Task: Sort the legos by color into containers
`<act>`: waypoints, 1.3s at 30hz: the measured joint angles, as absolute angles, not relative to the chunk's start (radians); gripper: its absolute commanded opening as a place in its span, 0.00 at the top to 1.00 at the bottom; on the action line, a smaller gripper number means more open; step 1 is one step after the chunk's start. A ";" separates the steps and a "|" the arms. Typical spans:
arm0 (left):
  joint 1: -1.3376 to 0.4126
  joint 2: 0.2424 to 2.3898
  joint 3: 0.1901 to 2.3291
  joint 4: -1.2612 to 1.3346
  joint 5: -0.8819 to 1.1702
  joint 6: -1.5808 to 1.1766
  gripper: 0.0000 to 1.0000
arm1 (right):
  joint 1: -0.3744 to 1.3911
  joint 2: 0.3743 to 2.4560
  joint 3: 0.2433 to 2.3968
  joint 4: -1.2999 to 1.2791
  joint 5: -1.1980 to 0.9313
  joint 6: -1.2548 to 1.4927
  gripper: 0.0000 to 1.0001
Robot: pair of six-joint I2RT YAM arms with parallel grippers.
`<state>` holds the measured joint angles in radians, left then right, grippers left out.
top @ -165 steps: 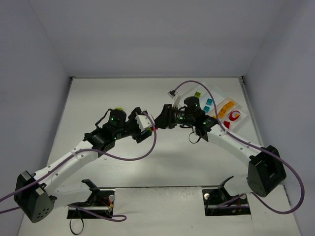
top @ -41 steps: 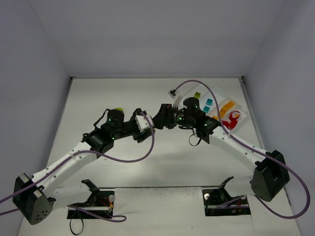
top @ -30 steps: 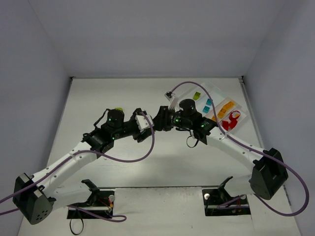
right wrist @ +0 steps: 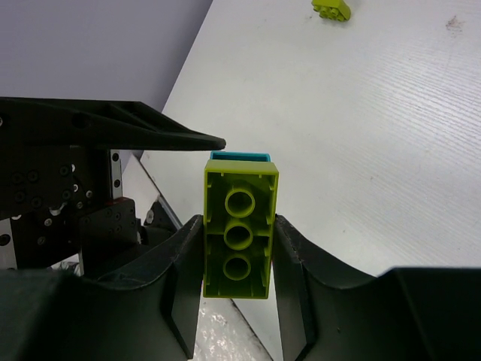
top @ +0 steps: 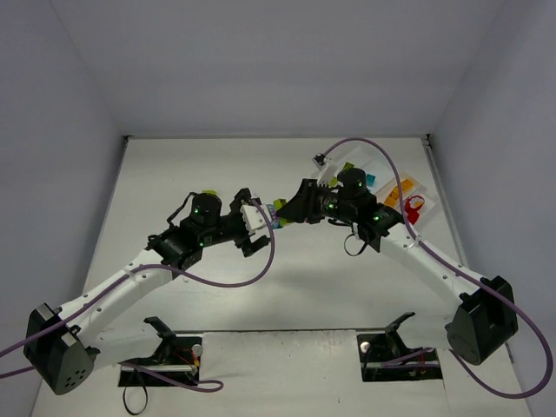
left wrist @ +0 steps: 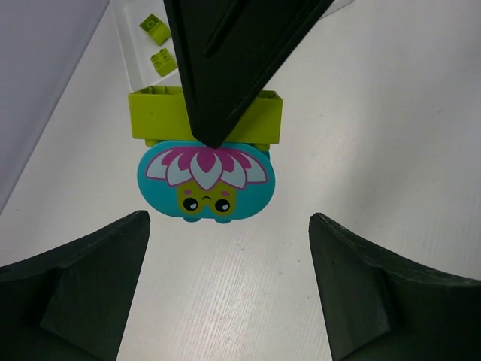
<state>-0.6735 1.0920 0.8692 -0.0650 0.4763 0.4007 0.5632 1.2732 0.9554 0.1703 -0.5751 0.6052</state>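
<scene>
While right fingers (right wrist: 180, 278) clamp lime brick (right wrist: 239, 233) | left fingers (left wrist: 75, 286) wide | teal piece (left wrist: 207, 188) touching brick's edge

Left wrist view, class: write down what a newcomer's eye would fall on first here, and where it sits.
A teal piece printed with a pink flower and a little face stands out first, mid-frame, joined to a lime green brick. The right gripper is shut on that brick and reaches in from the top of the view. The left gripper stands open below the piece, with one dark finger in each bottom corner.
</scene>
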 measured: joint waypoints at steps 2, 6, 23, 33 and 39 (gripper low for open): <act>-0.673 1.092 0.868 -0.049 0.470 0.400 0.20 | 0.563 1.273 0.955 0.170 -0.585 0.605 1.00; -0.673 1.092 0.853 -0.010 0.463 0.390 0.20 | 0.563 1.273 0.952 0.183 -0.617 0.612 1.00; -0.673 1.092 0.839 0.060 0.467 0.336 0.20 | 0.590 1.304 0.926 0.251 -0.664 0.655 1.00; -0.674 1.116 0.839 0.054 0.478 0.331 0.47 | 0.591 1.307 0.923 0.270 -0.662 0.658 1.00; -0.674 1.121 0.839 0.054 0.483 0.332 0.82 | 0.590 1.307 0.923 0.263 -0.661 0.657 1.00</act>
